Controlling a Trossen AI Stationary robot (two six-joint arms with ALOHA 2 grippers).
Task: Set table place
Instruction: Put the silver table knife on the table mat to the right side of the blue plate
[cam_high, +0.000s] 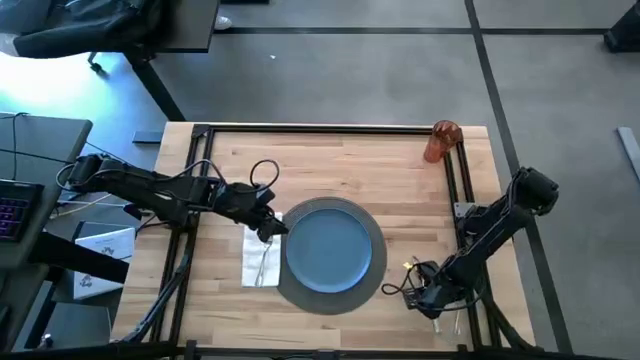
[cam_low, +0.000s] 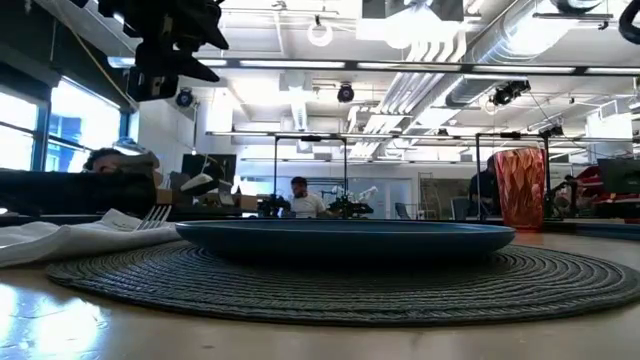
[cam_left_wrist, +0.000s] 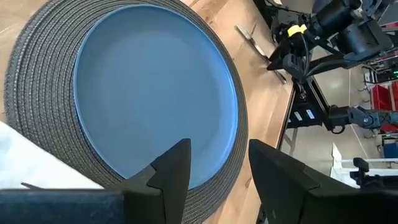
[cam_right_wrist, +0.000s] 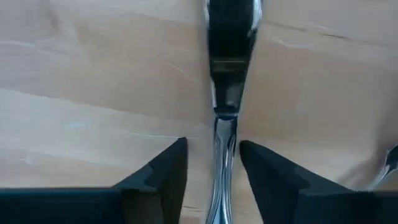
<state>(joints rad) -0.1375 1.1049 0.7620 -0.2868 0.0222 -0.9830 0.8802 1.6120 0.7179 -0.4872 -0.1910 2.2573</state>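
A blue plate (cam_high: 328, 247) lies on a round grey mat (cam_high: 296, 292) in the middle of the table (cam_high: 390, 165). A white napkin (cam_high: 258, 264) lies at the mat's left with a silver fork (cam_low: 153, 215) on it. My left gripper (cam_left_wrist: 217, 168) hovers open above the mat's left edge, touching nothing. An orange cup (cam_high: 441, 141) stands at the far right corner. Near the right front corner, my right gripper (cam_right_wrist: 212, 165) is open and low over the table. Its fingers stand on either side of a silver utensil (cam_right_wrist: 225, 93) lying flat; a second utensil (cam_right_wrist: 387, 167) lies beside it.
Black rails (cam_high: 190, 230) run along the table's left, far and right sides. Cables hang from both arms. People and desks show in the room beyond the table's far edge. Bare wood lies between the mat and the cup.
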